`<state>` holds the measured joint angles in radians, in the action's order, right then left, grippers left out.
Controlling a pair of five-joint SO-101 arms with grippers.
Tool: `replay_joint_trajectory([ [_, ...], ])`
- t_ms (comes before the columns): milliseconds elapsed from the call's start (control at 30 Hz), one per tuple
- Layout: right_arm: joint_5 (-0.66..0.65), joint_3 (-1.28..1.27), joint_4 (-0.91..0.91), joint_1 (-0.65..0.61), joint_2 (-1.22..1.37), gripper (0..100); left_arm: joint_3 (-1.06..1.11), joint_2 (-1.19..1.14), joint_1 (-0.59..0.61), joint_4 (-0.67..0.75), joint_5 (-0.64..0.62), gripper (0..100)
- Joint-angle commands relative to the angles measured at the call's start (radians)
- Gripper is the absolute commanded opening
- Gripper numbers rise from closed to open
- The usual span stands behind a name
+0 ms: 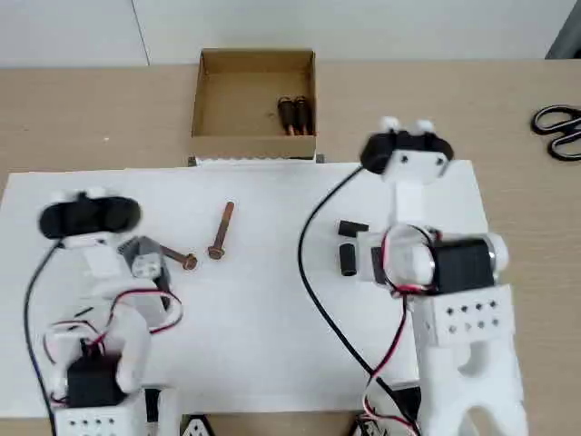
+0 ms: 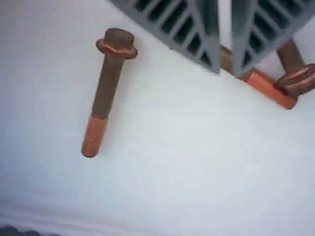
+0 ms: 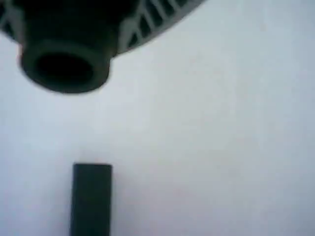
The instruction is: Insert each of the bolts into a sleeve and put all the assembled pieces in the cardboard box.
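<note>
Left arm (image 1: 100, 300) bent back on itself, wrist low, left gripper (image 2: 226, 61) pointing down, fingers (image 2: 197, 29) empty above a bolt (image 2: 268, 89); right arm (image 1: 427, 263) stretched forward, right gripper (image 3: 69, 34) pinching a sleeve (image 3: 64, 66)

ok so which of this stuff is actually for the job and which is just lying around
For the job:
- cardboard box, with two assembled pieces inside
- bolt nearer the box
- bolt farther from it
- sleeve nearer the box
- sleeve farther from it

Just lying about:
- scissors on the bare table
- white sheet, only the work surface
</note>
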<state>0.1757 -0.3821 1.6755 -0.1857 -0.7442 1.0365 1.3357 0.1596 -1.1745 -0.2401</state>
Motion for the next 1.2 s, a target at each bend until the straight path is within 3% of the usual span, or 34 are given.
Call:
replay_joint_trajectory([
  [0, 0.011, -0.094, -0.002, 0.058, -0.137, 0.3, -0.206, -0.215, 0.064, -0.068, -0.084, 1],
  [200, 0.011, -0.203, -0.015, 0.114, -0.341, 0.3, -0.438, -0.543, 0.078, -0.245, -0.245, 1],
  [367, 0.011, -0.27, -0.039, 0.159, -0.464, 0.3, -0.515, -0.763, 0.074, -0.315, -0.365, 1],
  [600, 0.058, -0.313, -0.048, 0.217, -0.565, 0.3, -0.605, -0.97, 0.075, -0.385, -0.374, 1],
  [1167, 0.109, -0.324, -0.045, 0.22, -0.633, 0.3, -0.647, -1.166, 0.08, -0.301, -0.374, 4],
])
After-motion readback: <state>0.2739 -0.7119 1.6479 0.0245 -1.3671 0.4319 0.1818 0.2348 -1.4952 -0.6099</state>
